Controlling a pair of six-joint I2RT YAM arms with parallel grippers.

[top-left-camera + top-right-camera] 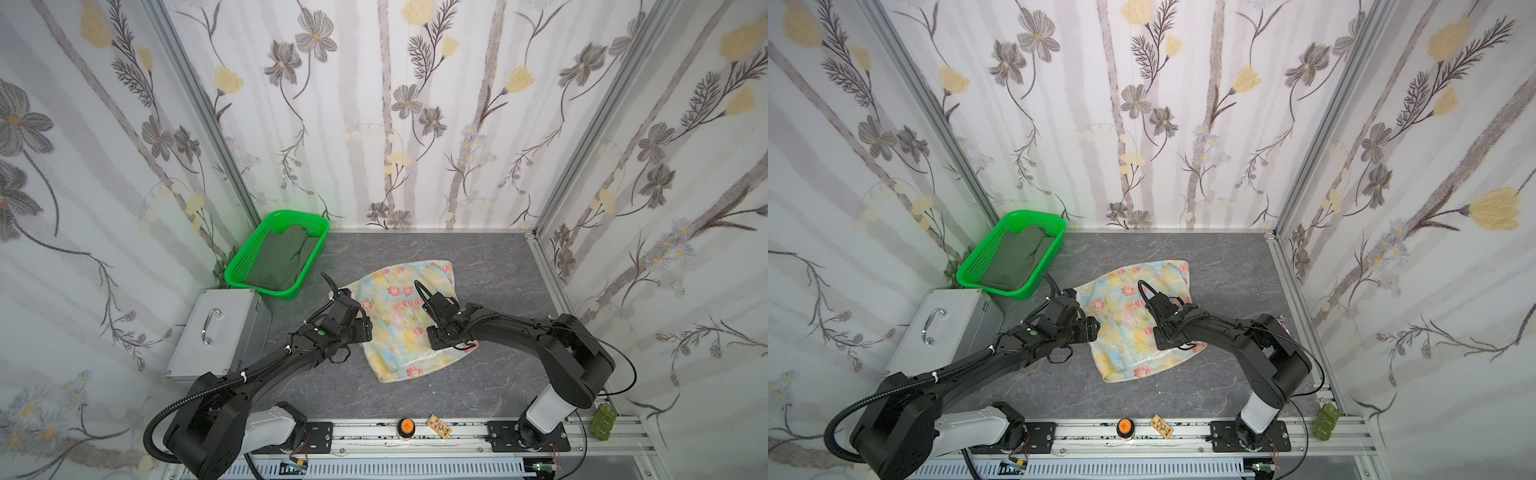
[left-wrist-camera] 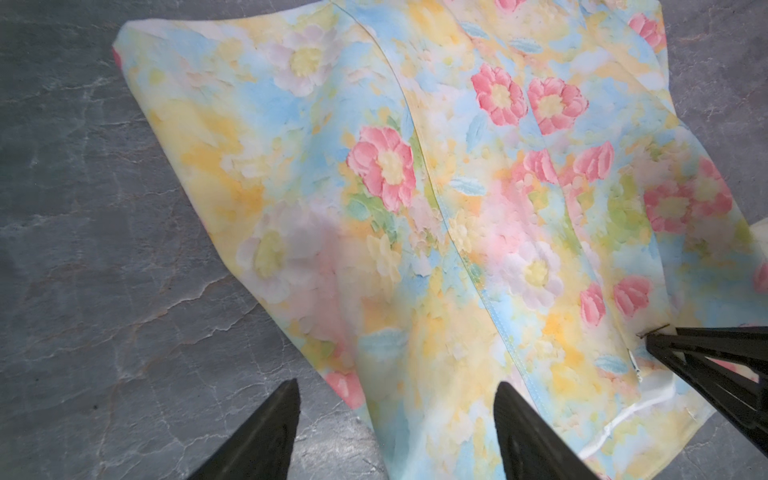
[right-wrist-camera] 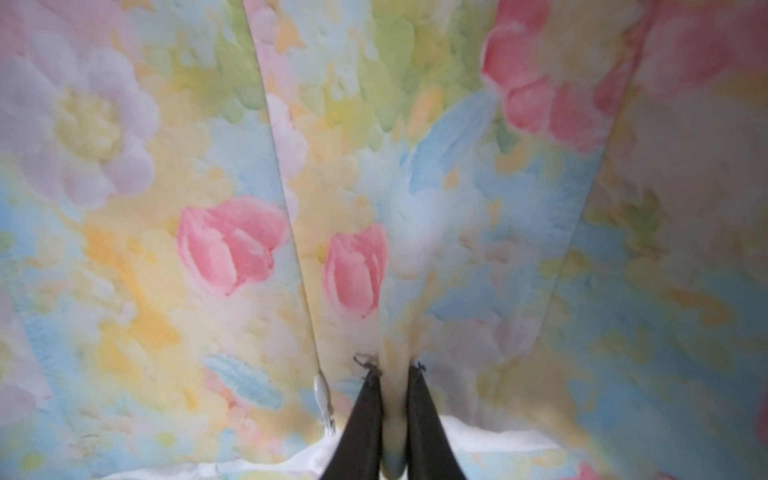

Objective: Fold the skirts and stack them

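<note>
On the grey marbled table (image 1: 490, 270) the soft floral skirt (image 1: 395, 328) is laid, one fold pinched by the right pincer (image 3: 394, 370), its edge under the spread left pincer (image 2: 398, 384); the olive skirt (image 1: 282, 257) is kept in a mesh basket (image 1: 245, 259)

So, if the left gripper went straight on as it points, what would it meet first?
Most likely the floral skirt, near its edge; nothing else lies before the left gripper, though depth is unclear.

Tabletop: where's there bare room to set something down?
Bare tabletop lies between the floral skirt and the back wall, and between its hem and the front rail. Crowded: the left side, with green basket and silver case, and the middle, under left arm and right arm.
</note>
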